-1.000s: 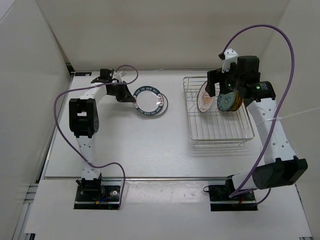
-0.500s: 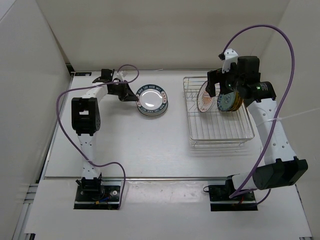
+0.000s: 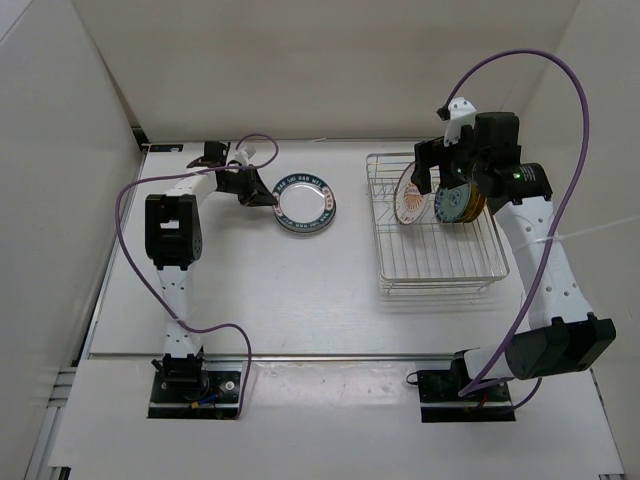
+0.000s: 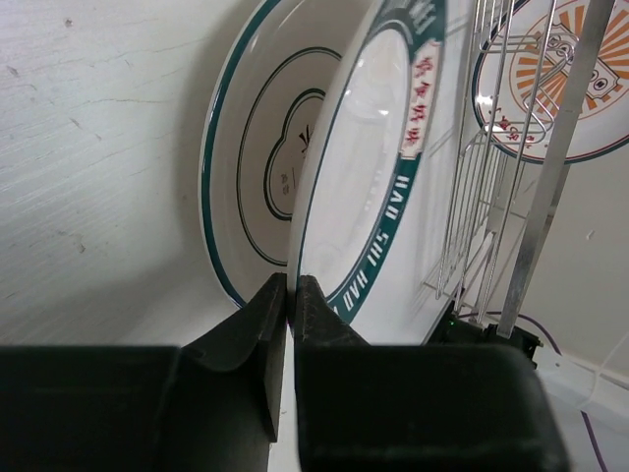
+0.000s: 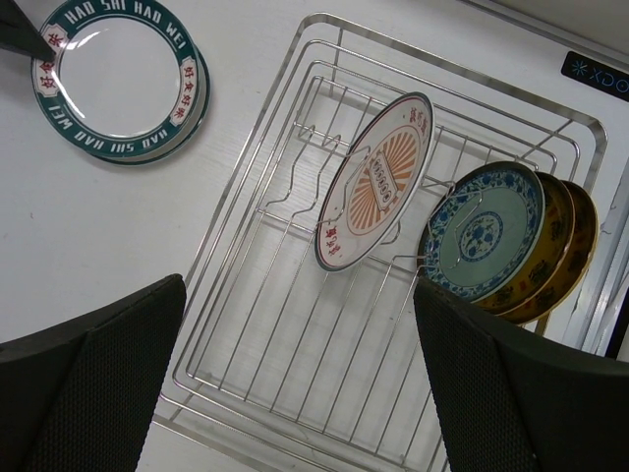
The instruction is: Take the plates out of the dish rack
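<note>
Top view looks down from behind the arm bases (image 3: 195, 385), far off. Left wrist camera sits low, close, facing the dish rack (image 4: 555, 167). Right wrist camera hangs above it. All share that rack.

The dish rack (image 3: 440, 262), a square chrome wire rack with raised sides, stands on the right of the tabletop. At its far end it holds four plates on edge: an orange-centred white plate (image 5: 375, 182) on the left, then a blue-patterned plate (image 5: 484, 234) backed by two golden-yellow plates (image 5: 558, 246). Left of the rack, the left gripper holds a teal-rimmed lettered plate (image 3: 303, 197) tilted over a white plate with teal rings (image 4: 257, 187).
</note>
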